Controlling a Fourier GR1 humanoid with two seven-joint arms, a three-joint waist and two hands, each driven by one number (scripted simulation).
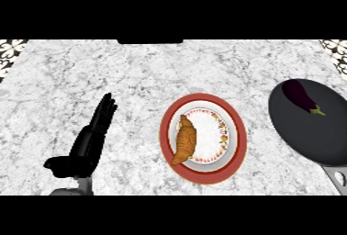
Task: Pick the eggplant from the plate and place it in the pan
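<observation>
A dark purple eggplant (301, 95) with a green stem lies in the dark grey pan (298, 131) at the right edge. A red-rimmed plate (230, 137) with a white middle sits at the centre of the counter and holds a brown croissant (185, 140). My left hand (92, 137) stands at the lower left, fingers straight and pointing up, well left of the plate and holding nothing. No right hand shows in the view.
The pan's grey handle (337, 176) runs off toward the lower right corner. The marble counter (136, 73) stretches bare behind the plate. Patterned tiles (10, 48) show at both far corners, and a dark object (149, 41) sits at the far edge.
</observation>
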